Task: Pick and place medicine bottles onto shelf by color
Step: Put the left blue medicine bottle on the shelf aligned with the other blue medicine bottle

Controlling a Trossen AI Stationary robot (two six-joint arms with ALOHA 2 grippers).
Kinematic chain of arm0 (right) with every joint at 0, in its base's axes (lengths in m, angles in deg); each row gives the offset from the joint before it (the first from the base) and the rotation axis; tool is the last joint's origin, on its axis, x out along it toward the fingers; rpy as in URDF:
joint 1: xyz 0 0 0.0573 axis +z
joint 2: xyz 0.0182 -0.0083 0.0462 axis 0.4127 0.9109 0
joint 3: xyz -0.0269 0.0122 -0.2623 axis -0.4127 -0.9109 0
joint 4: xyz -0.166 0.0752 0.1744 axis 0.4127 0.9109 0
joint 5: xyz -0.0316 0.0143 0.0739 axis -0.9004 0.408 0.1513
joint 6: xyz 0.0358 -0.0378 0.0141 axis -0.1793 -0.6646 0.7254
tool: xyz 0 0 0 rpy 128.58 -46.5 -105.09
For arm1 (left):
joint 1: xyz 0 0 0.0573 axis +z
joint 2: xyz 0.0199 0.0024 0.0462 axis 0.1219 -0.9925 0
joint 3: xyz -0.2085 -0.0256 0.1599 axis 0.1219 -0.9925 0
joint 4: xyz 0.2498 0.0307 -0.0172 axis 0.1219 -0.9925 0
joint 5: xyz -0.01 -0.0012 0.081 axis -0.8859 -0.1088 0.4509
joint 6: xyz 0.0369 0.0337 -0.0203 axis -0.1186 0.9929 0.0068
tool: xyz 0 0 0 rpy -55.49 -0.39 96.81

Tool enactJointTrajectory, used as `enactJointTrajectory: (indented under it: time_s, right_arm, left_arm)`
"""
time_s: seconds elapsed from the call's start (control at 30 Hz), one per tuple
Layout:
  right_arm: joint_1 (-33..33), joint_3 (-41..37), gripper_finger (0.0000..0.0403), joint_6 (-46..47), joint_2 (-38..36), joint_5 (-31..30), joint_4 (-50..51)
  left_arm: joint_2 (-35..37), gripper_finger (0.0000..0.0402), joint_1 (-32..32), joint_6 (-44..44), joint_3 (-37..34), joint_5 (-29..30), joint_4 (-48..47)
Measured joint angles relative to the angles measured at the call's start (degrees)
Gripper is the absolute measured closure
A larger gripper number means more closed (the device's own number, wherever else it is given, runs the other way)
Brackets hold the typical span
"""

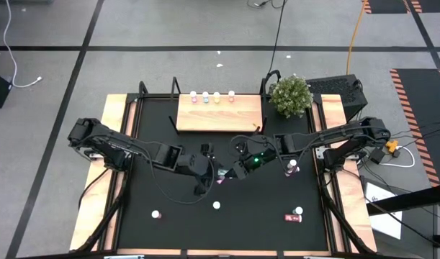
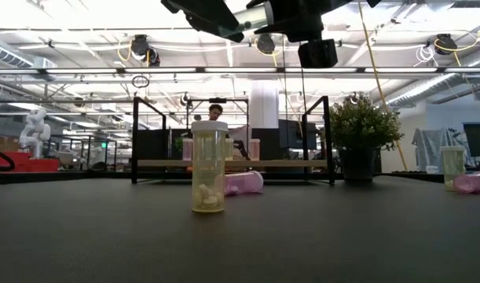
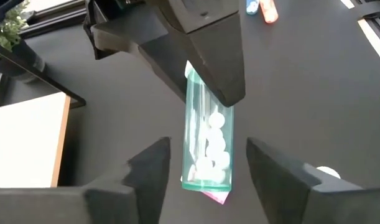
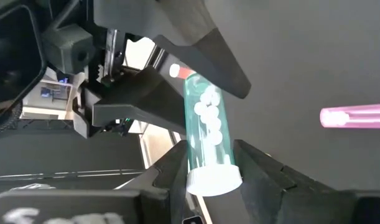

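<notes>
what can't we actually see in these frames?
High view: translucent green pill bottle hidden between left gripper and right gripper.
Low view: both grippers cut off by top edge.
Left wrist view: that bottle's white cap hidden behind right gripper's fingers.
Low view: upright yellow bottle blocks part of light-wood shelf.

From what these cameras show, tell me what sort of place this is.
Probably a robotics lab or workshop: taped grey floor, ceiling rails and strip lights, a black test table with cables trailing around.
</notes>
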Motion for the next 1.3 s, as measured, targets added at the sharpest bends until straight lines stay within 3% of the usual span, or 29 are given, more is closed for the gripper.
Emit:
enactJointTrajectory:
  time_s: [0.13, 0.47, 0.67, 0.87, 1.07, 1.3]
  right_arm:
    - [0.0, 0.0, 0.0289, 0.0, 0.0, 0.0, 0.03]
    - [0.02, 0.0, 0.0289, -1.9, 0.0, 0.17, 0.02]
    - [0.02, -0.02, 0.0285, -7.03, 0.0, -0.24, -0.79]
    - [-1.39, -0.03, 0.025, -15.8, -2.7, -0.99, -6.38]
    - [-1.4, 0.02, 0.0213, -25.92, -10.14, -8.93, -6.48]
    - [-1.32, 0.02, 0.0204, -33.21, -17.35, -16.55, -2.54]
  left_arm:
    - [0.0, 0.018, 0.0, 0.28, 0.0, -0.16, 0.03]
    - [0.0, 0.0305, 0.0, -0.17, 0.0, -0.73, 0.13]
    - [-0.02, 0.0293, 0.0, -0.42, 0.0, -0.68, 0.07]
    - [0.2, 0.0272, 0.32, -6.14, 0.0, -0.71, 0.66]
    - [0.2, 0.0311, 1.3, -10.5, 0.0, -1.0, 3.81]
    - [0.24, 0.0307, 2.29, -12.17, 0.0, -2.01, 16.5]
